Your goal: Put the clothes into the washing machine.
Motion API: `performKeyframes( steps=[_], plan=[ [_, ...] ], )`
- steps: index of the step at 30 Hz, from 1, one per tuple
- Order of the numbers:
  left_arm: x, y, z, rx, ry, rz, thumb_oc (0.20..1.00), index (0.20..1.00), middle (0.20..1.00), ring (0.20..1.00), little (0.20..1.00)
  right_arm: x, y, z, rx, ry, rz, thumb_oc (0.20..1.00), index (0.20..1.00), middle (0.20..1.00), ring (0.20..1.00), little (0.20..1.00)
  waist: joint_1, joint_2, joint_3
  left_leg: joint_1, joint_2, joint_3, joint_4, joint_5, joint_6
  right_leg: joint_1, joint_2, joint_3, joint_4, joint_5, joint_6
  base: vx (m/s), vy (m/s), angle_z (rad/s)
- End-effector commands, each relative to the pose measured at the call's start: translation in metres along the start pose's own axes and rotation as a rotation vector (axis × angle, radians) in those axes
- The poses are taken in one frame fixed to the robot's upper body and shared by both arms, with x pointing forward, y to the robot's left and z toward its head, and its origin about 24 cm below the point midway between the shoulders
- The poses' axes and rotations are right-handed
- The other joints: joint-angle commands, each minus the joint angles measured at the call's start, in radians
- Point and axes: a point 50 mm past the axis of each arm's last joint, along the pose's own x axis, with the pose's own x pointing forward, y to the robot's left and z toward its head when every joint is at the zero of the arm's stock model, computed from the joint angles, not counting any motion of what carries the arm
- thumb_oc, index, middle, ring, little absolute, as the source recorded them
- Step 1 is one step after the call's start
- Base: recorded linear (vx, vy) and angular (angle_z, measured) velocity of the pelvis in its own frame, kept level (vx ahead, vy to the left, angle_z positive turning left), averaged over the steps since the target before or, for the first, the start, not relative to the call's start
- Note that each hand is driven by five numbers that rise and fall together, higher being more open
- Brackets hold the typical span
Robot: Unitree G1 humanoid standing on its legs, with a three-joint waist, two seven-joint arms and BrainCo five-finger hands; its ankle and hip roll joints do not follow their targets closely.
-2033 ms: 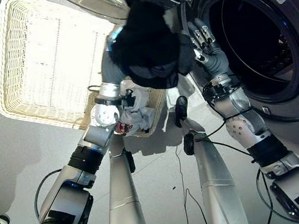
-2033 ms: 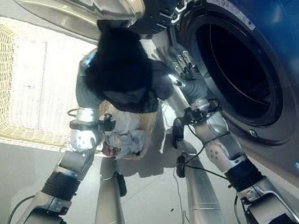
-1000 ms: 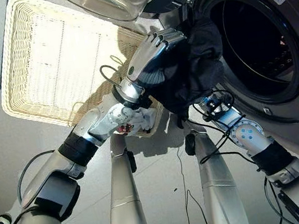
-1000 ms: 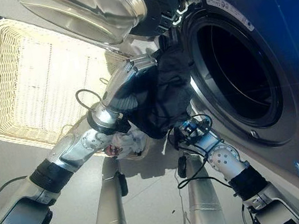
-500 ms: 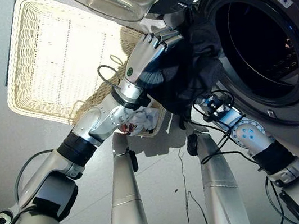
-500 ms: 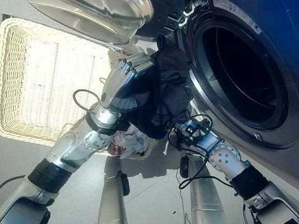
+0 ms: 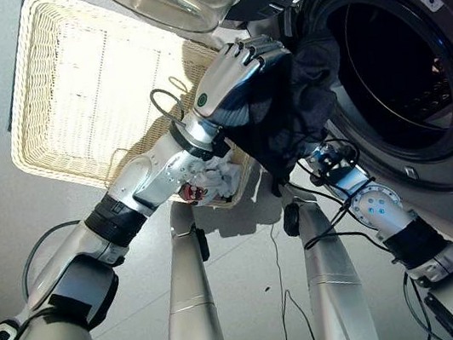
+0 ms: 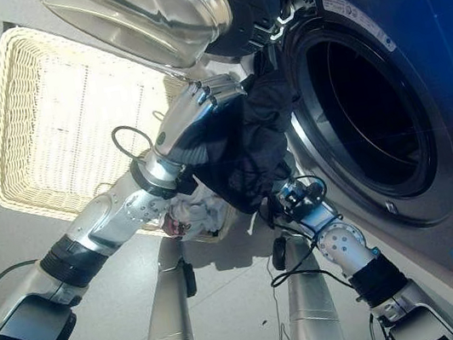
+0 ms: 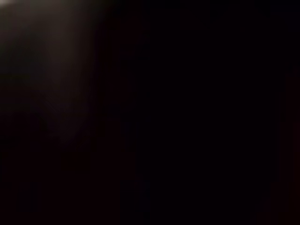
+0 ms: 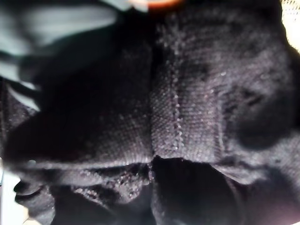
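at the mouth of the washing machine (image 7: 430, 146), left eye view: the black garment (image 7: 287, 117) hung bunched against the lower left rim of the round opening, one fold already over the lip, the bulk outside. the left hand (image 7: 234, 82) lay against the bundle's outer side, its fingers (image 7: 252, 47) curled over the top of the cloth, apparently to keep it from sliding back while it was pressed toward the drum. the right arm rose from below with its wrist just under the bundle; the right hand was buried in the cloth, so i could not tell how its fingers stood. probably it carried the weight from beneath.

right eye view: same arrangement. the glass door (image 8: 151, 18) stood swung open above the left hand, leaving the opening free. the wicker basket (image 8: 42, 147) sat on the floor beside the machine, and a light-coloured garment (image 8: 190, 214) lay at its near corner, not yet loaded.

left wrist view: dark throughout, nothing readable; consistent with the camera pressed into black cloth.

right wrist view: black knit fabric (image 10: 187, 103) with a seam, very close. blurred grey fingers visible at the upper left.

judgement: loading step under way, garment not yet inside.
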Motion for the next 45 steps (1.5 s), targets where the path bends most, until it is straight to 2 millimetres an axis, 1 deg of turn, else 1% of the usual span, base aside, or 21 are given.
performKeyframes(
  steps=[1,5,7,12,16,18,20,21,22,27,32,34,36,38,39,42,45],
  plan=[
    [0.001,-0.007,0.005,-0.028,-0.012,-0.057,0.200,0.200,0.200,0.200,0.200,0.031,0.061,0.007,-0.006,-0.045,0.432,0.200,0.200,0.200,0.200,0.200,-0.033,0.044,0.001,-0.033,-0.023,0.019,0.110,-0.066,0.068,0.087,0.042,-0.044,-0.228,0.178,0.036,0.00,0.000,0.00],
    [0.001,-0.009,0.006,-0.064,0.004,-0.105,0.206,0.206,0.206,0.206,0.206,0.031,0.060,0.008,-0.010,-0.049,0.436,0.200,0.200,0.200,0.200,0.200,-0.033,0.046,0.001,-0.032,-0.023,0.020,0.109,-0.066,0.068,0.087,0.041,-0.043,-0.228,0.178,0.036,0.00,0.000,0.00],
    [0.001,-0.012,0.004,-0.086,0.028,-0.134,1.000,1.000,1.000,1.000,1.000,0.031,0.061,0.007,-0.011,-0.051,0.437,0.200,0.200,0.200,0.200,0.200,-0.033,0.046,0.001,-0.033,-0.024,0.021,0.109,-0.066,0.068,0.087,0.041,-0.043,-0.228,0.179,0.037,0.00,0.000,0.00],
    [-0.002,-0.013,0.003,-0.136,0.062,-0.149,1.000,1.000,1.000,1.000,1.000,0.031,0.061,0.009,-0.016,-0.057,0.440,0.200,0.200,0.200,0.200,0.200,-0.033,0.047,0.001,-0.036,-0.025,0.021,0.110,-0.066,0.070,0.084,0.041,-0.042,-0.230,0.181,0.038,0.00,0.000,0.00],
    [-0.004,-0.010,0.004,-0.160,0.067,-0.067,1.000,1.000,1.000,1.000,1.000,0.030,0.060,0.009,-0.017,-0.064,0.439,0.200,0.200,0.200,0.200,0.200,-0.031,0.047,0.001,-0.036,-0.025,0.020,0.110,-0.065,0.070,0.083,0.042,-0.042,-0.228,0.180,0.037,0.00,0.000,0.00],
    [-0.006,0.000,0.001,-0.075,0.079,0.109,1.000,1.000,1.000,1.000,1.000,0.029,0.060,0.009,-0.017,-0.069,0.442,0.200,0.200,0.200,0.200,0.200,-0.029,0.047,0.001,-0.041,-0.026,0.016,0.113,-0.065,0.071,0.080,0.045,-0.040,-0.223,0.179,0.035,0.00,0.000,0.00],
    [-0.011,0.012,0.000,-0.012,0.053,0.292,1.000,1.000,1.000,1.000,1.000,0.030,0.061,0.010,-0.014,-0.077,0.445,0.200,0.200,0.200,0.200,0.200,-0.024,0.046,0.001,-0.040,-0.023,0.014,0.112,-0.065,0.071,0.081,0.044,-0.041,-0.221,0.176,0.035,0.00,0.000,0.00],
    [-0.011,0.012,0.000,-0.010,0.051,0.301,1.000,1.000,1.000,1.000,1.000,0.030,0.061,0.010,-0.014,-0.077,0.445,0.200,0.200,0.200,0.200,0.200,-0.025,0.046,0.001,-0.040,-0.023,0.014,0.113,-0.065,0.070,0.081,0.044,-0.041,-0.221,0.175,0.035,0.00,0.000,0.00],
    [-0.015,0.017,0.001,0.011,0.021,0.395,1.000,1.000,1.000,1.000,1.000,0.030,0.061,0.009,-0.014,-0.084,0.446,0.200,0.200,0.200,0.200,0.200,-0.020,0.044,0.001,-0.040,-0.024,0.010,0.113,-0.067,0.069,0.081,0.043,-0.043,-0.219,0.173,0.034,0.00,0.000,0.00],
    [-0.016,0.017,0.009,0.011,-0.024,0.464,1.000,1.000,1.000,1.000,1.000,0.032,0.065,0.006,-0.016,-0.100,0.448,0.200,0.200,0.200,0.200,0.200,-0.016,0.039,0.001,-0.041,-0.029,0.002,0.116,-0.068,0.069,0.081,0.044,-0.046,-0.214,0.175,0.032,0.00,-0.012,0.00],
    [-0.012,0.016,0.015,-0.071,-0.035,0.455,1.000,1.000,1.000,1.000,1.000,0.035,0.069,0.009,-0.031,-0.119,0.444,0.200,0.200,0.200,0.200,0.200,-0.018,0.038,0.001,-0.041,-0.030,0.004,0.114,-0.069,0.070,0.082,0.047,-0.047,-0.215,0.174,0.032,0.00,0.000,0.00],
    [-0.012,0.017,0.015,-0.108,-0.030,0.455,1.000,1.000,1.000,1.000,1.000,0.035,0.070,0.013,-0.050,-0.143,0.443,0.200,0.200,0.200,0.200,0.200,-0.019,0.038,0.001,-0.038,-0.030,0.006,0.111,-0.069,0.070,0.084,0.049,-0.047,-0.216,0.174,0.031,0.00,0.000,0.00],
    [-0.015,0.020,0.010,-0.204,0.020,0.503,1.000,1.000,1.000,1.000,1.000,0.034,0.069,0.020,-0.069,-0.192,0.436,0.200,0.200,0.200,0.200,0.200,-0.019,0.037,0.001,-0.032,-0.031,0.008,0.108,-0.069,0.070,0.090,0.051,-0.046,-0.219,0.175,0.031,0.00,0.000,0.00],
    [-0.017,0.022,0.008,-0.232,0.038,0.528,1.000,1.000,1.000,1.000,1.000,0.033,0.067,0.022,-0.076,-0.206,0.432,0.200,0.200,0.200,0.200,0.200,-0.020,0.037,0.001,-0.031,-0.031,0.008,0.108,-0.069,0.071,0.092,0.051,-0.046,-0.219,0.175,0.032,0.00,0.000,0.00],
    [-0.024,0.024,0.001,-0.287,0.089,0.600,1.000,1.000,1.000,1.000,1.000,0.032,0.064,0.027,-0.086,-0.240,0.416,0.200,0.200,0.200,0.200,0.200,-0.019,0.036,0.001,-0.032,-0.032,0.006,0.112,-0.072,0.071,0.091,0.051,-0.047,-0.216,0.174,0.033,0.00,0.000,0.00],
    [-0.029,0.026,-0.003,-0.270,0.125,0.645,1.000,1.000,1.000,1.000,1.000,0.033,0.063,0.030,-0.097,-0.254,0.409,0.200,0.200,0.200,0.200,0.200,-0.017,0.037,0.001,-0.032,-0.033,0.004,0.112,-0.072,0.071,0.090,0.050,-0.047,-0.216,0.175,0.033,0.00,0.000,0.00],
    [-0.038,0.031,-0.014,-0.143,0.214,0.700,1.000,1.000,1.000,1.000,1.000,0.031,0.064,0.037,-0.117,-0.269,0.397,0.200,0.200,0.200,0.200,0.200,-0.014,0.039,0.001,-0.031,-0.035,0.000,0.113,-0.071,0.071,0.091,0.053,-0.046,-0.214,0.175,0.030,0.00,0.000,0.00]
  ],
)
